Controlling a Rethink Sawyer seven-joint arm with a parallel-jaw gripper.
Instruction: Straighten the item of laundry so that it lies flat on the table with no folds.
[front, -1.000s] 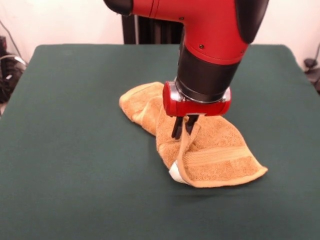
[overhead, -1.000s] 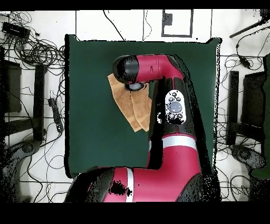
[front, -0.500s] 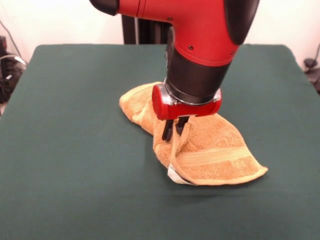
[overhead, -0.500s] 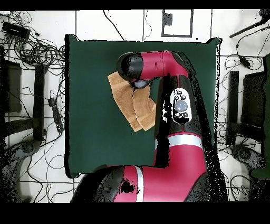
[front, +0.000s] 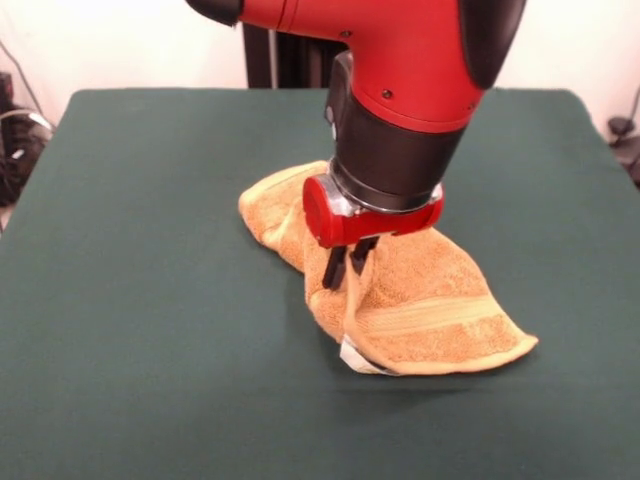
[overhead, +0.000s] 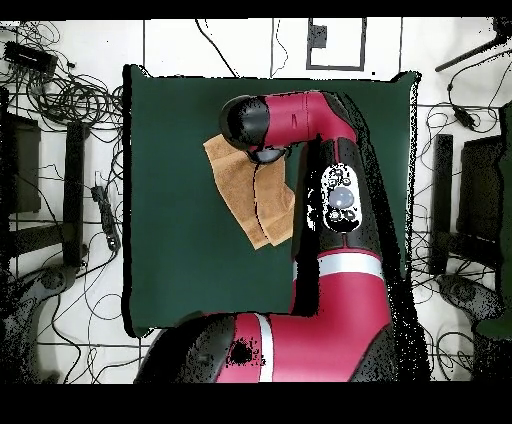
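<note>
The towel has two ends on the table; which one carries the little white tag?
The end nearest the camera in the front view: the white tag peeks out at the towel's lower edge, just below the end effector.

Two cameras covered one table, turned half round against each other.

The front view looked low and slantwise across the large dark green cloth-covered table (front: 150, 330) toward the 12 o'clock edge, close enough that the table's sides ran out of the picture and the red and black robot arm (front: 400, 60) filled the top. The overhead view looked straight down from high up, taking in the whole table (overhead: 170, 250), the cable-strewn floor around it, and the arm (overhead: 330, 210) entering from 6 o'clock. Both views shared the tabletop, the arm and the crumpled golden-orange terry towel (front: 430, 300) (overhead: 235, 180).
</note>
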